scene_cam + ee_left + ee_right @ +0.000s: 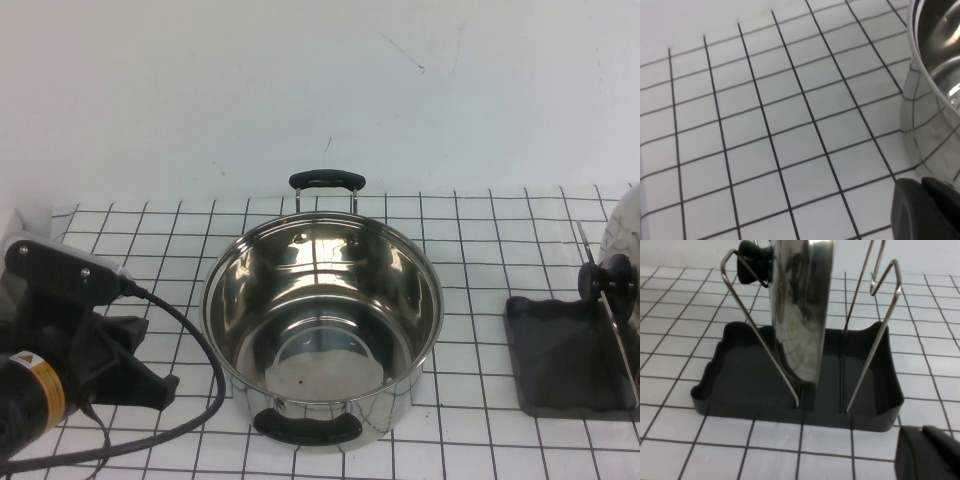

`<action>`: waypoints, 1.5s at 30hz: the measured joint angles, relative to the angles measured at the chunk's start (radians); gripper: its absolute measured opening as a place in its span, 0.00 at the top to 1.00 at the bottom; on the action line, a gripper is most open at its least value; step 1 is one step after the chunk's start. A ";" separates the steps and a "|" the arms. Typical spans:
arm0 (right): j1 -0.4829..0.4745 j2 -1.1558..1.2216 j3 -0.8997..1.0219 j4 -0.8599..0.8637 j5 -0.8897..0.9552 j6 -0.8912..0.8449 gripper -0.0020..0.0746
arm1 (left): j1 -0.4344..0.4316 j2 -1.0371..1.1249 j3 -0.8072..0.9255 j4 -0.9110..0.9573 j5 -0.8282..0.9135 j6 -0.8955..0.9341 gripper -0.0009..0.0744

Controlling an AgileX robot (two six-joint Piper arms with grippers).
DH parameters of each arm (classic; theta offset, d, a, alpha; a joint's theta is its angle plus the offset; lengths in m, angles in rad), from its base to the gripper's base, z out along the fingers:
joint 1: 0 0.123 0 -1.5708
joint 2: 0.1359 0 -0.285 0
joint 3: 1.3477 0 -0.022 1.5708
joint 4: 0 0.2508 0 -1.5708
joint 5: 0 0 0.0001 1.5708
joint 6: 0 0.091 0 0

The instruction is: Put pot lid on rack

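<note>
Shiny domed steel pot lid (797,310) w/ black knob is standing on edge between wire bars of dark grey tray rack (740,375), right edge of high view. Left gripper (110,365) is sitting lower left beside the deep steel pot (322,330); right gripper (930,452) is hovering near rack. Finger state: closed for both.

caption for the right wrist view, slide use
Shiny domed steel pot lid standing on edge between wire bars of dark grey rack; right gripper nearby.
</note>
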 joint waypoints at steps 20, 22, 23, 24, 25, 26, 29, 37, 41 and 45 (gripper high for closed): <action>-0.070 0.000 -0.002 -0.012 0.004 0.004 0.98 | 0.000 0.335 0.000 0.000 0.000 0.003 0.99; -0.070 0.000 -0.002 -0.012 0.004 0.004 0.98 | 0.000 0.392 0.000 0.000 -0.002 0.003 0.99; -0.070 0.000 -0.002 -0.012 0.004 0.004 0.98 | 0.000 0.421 0.000 0.000 -0.002 0.003 0.99; -0.070 0.000 -0.002 -0.012 0.004 0.004 0.98 | 0.000 0.449 0.000 0.000 -0.004 0.003 0.99; -0.070 0.000 -0.002 -0.012 0.004 0.004 0.98 | 0.000 0.471 -0.009 0.000 -0.008 0.003 0.99; -0.070 0.000 -0.002 -0.012 0.004 0.004 0.98 | 0.000 0.489 -0.013 0.000 -0.008 0.003 0.99; -0.070 0.000 -0.002 -0.014 0.004 0.004 0.98 | 0.000 0.545 -0.032 0.004 -0.010 0.003 0.99; -0.072 0.000 -0.002 -0.016 0.006 0.004 0.98 | 0.001 0.615 -0.085 0.078 0.021 0.024 0.99; -0.072 0.000 -0.002 -0.016 0.006 0.004 0.98 | -0.003 0.554 -0.063 0.086 0.081 0.024 0.99; -0.072 0.000 -0.002 -0.016 0.006 0.004 0.98 | -0.008 0.456 -0.038 0.089 0.137 0.031 0.99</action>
